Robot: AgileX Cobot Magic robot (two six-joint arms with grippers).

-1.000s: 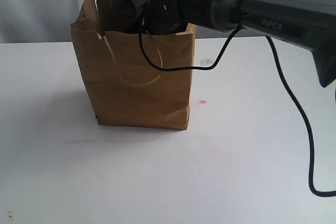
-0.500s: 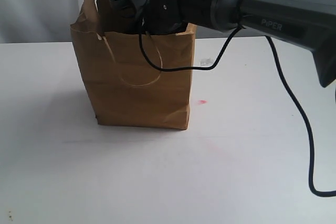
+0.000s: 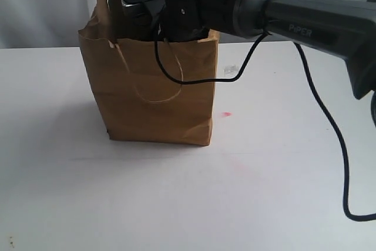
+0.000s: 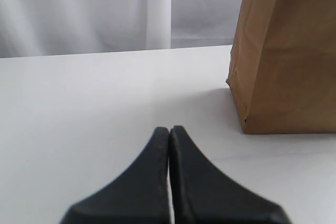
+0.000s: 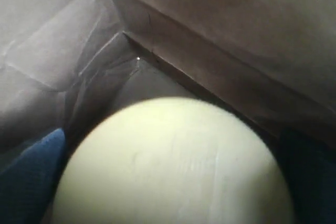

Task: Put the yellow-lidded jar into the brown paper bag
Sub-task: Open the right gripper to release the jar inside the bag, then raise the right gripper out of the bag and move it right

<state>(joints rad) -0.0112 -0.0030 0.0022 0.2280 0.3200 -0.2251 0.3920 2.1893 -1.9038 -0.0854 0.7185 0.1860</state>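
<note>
The brown paper bag [image 3: 158, 95] stands upright on the white table, its torn rim up and a cord handle hanging on its front. My right arm's wrist [image 3: 182, 10] reaches down into the bag's mouth, and the fingers are hidden there in the exterior view. Inside the bag, the right wrist view shows the yellow-lidded jar [image 5: 173, 166] only as its round lid, close up. My right gripper [image 5: 168, 182] is open around it, a dark finger at each side. My left gripper [image 4: 169, 130] is shut and empty, low over the table beside the bag [image 4: 289, 51].
A black cable [image 3: 329, 127] hangs from the right arm and loops over the bag's front and the table at right. A small clear scrap [image 3: 232, 70] and a red mark [image 3: 226, 114] lie on the white table [image 3: 176, 204] right of the bag. A pale curtain hangs behind.
The right wrist has tilted and shifted slightly at the bag's mouth, and the bag's top left edge now stands straighter. The bag has not moved on the table.
</note>
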